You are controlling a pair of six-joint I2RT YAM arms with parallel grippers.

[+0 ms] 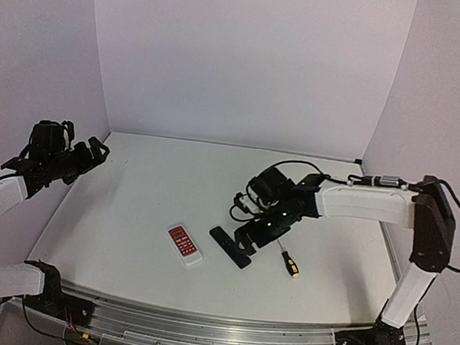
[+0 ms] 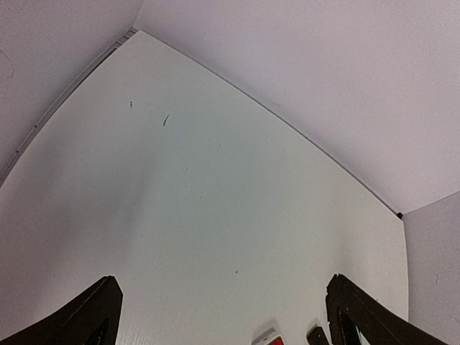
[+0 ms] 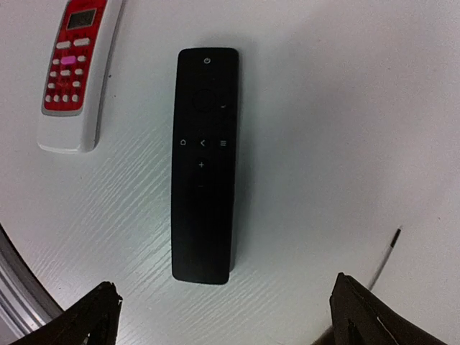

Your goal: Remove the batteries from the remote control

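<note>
- Right gripper [image 3: 226, 310] spread wide, empty, above black remote [image 3: 205, 165], which lies buttons-up.
- Red remote [image 3: 72, 72] just beside it; screwdriver [image 1: 288, 262] near.
- Left gripper [image 2: 223, 313] spread, empty, well apart.

i see a black remote [image 3: 205, 165] with faint pale symbols. the other remote [image 3: 75, 75] has a white body, a red face, white buttons and one pink. the screwdriver [image 1: 289, 265] handle is yellow and black. the table [image 1: 128, 212] is white.

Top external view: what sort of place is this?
Probably a lab test cell: a white table boxed by blank white walls, an aluminium rail at its near edge, and just two remotes and a screwdriver as props.
</note>
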